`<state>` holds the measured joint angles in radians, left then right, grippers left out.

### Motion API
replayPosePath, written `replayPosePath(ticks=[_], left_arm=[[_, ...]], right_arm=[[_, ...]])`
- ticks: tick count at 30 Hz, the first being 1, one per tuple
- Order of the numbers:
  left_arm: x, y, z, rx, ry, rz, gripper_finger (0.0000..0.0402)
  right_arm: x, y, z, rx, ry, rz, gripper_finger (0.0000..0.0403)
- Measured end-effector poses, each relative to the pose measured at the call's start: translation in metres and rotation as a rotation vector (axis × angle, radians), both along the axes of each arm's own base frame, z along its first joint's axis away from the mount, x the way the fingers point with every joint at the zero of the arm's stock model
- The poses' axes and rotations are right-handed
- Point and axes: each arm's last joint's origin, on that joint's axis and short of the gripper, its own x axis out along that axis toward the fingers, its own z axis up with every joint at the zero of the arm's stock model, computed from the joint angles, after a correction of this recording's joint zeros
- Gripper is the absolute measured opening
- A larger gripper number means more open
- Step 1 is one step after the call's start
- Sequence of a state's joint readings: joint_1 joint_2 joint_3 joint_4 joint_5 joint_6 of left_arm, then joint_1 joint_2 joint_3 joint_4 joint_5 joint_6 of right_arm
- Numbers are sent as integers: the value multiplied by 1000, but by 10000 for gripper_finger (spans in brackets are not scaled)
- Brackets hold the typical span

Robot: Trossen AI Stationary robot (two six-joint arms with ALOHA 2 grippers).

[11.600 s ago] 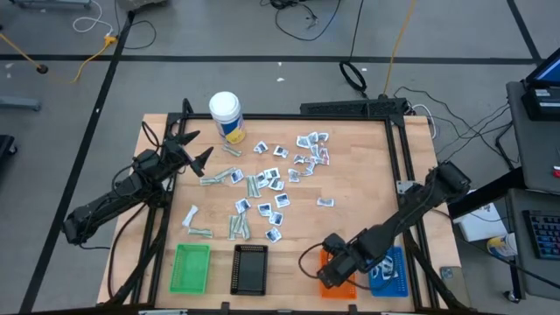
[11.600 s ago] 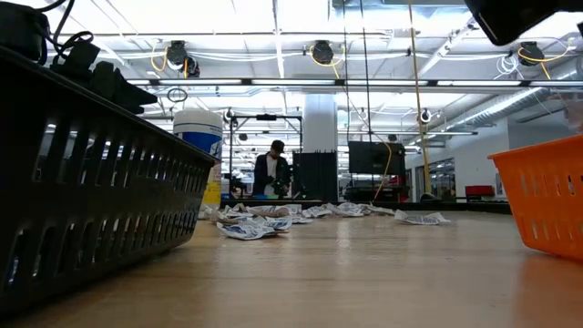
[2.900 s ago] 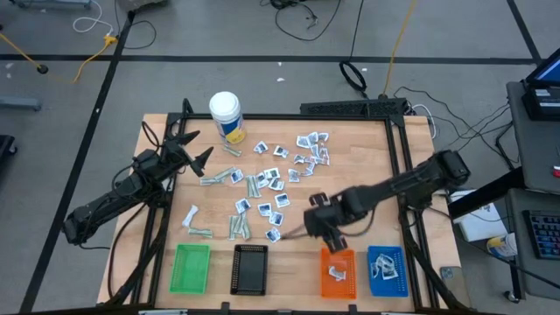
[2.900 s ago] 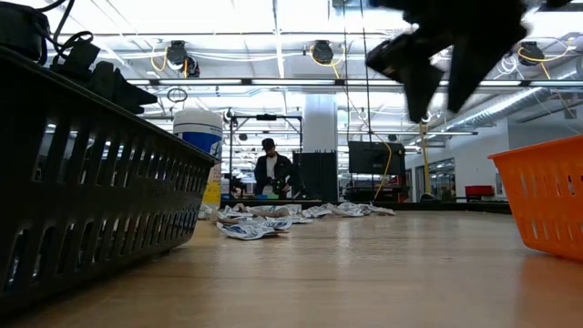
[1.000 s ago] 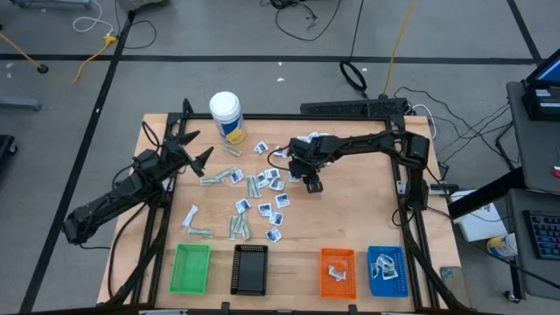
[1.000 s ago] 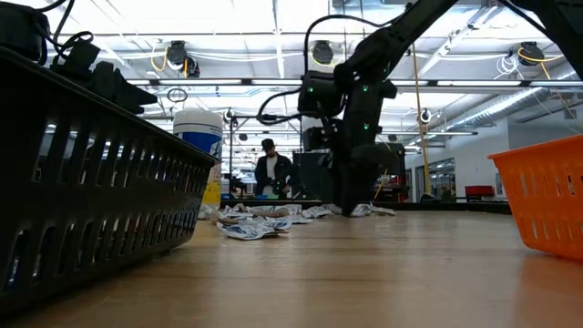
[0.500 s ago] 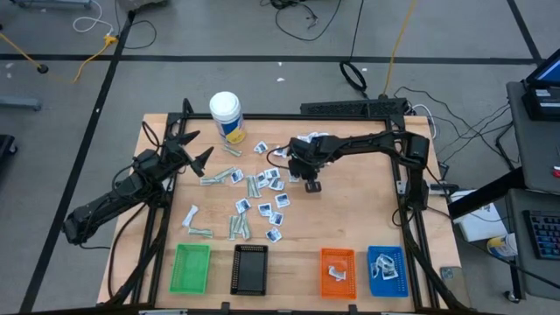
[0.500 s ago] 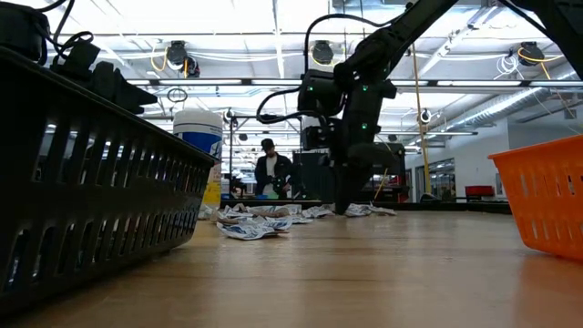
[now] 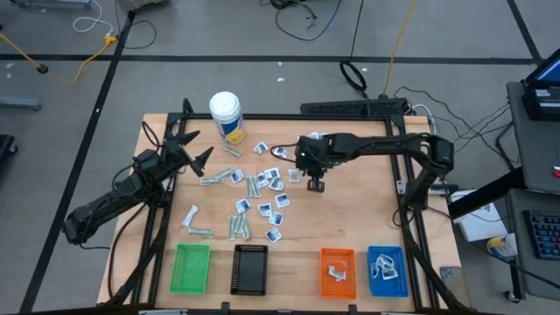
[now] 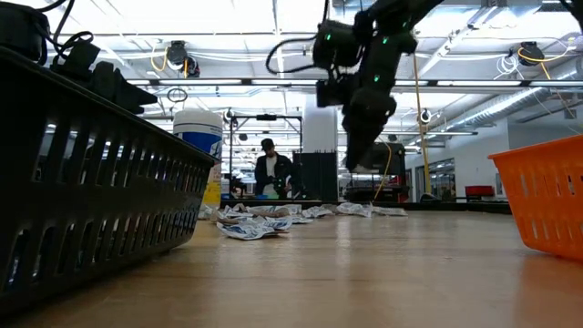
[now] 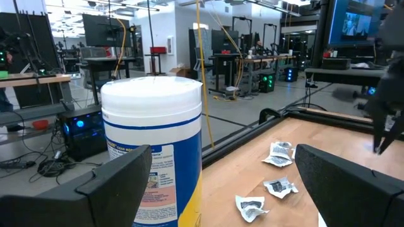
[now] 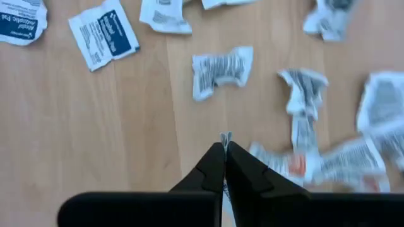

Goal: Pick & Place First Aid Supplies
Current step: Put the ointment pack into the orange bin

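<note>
Clock set on the table from above, twelve at the far edge. Nearest, along the six o'clock edge, four trays in a row. The green tray (image 9: 192,249) at seven shows only its own mesh inside, and so does the black tray (image 9: 251,250) beside it. The orange tray (image 9: 338,255) at five has one white packet (image 9: 337,274) lying in it. The blue tray (image 9: 402,273) at the four-to-five corner holds a small heap of blue-and-white sachets (image 9: 383,268) (how many, I cannot count).

Further in, the loose first aid supplies (image 9: 262,188) are spread over the middle of the wood: grey-green strips (image 9: 236,227) from eight round to eleven, square sachets from the centre out to twelve.

Now my right pincer (image 9: 315,185): it hangs just right of centre, at the two o'clock fringe of the scatter, clear of the tabletop in the low view. Its fingers are pressed together, and a thin white sachet (image 12: 225,136) edge pokes out between the tips. Below it more crumpled sachets lie flat on the wood.

My left pincer (image 9: 197,146) waits over the nine-to-ten o'clock edge, fingers spread wide, pointing toward the white bottle (image 9: 226,114), which stands upright at eleven near the far edge.
</note>
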<state>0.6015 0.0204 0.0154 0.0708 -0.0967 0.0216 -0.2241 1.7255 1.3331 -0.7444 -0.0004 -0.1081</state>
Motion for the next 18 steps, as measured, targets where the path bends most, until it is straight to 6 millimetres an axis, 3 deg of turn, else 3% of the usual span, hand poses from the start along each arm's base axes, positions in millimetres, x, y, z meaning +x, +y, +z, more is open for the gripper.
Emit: replayPosePath(ticks=[10,18], left_arm=[[0,0,0,0,0,1,397],[0,0,0,0,0,0,397]], right_arm=[[-14,32,21,74,11,-214,1],[-14,84,20,153,36,-299,1]])
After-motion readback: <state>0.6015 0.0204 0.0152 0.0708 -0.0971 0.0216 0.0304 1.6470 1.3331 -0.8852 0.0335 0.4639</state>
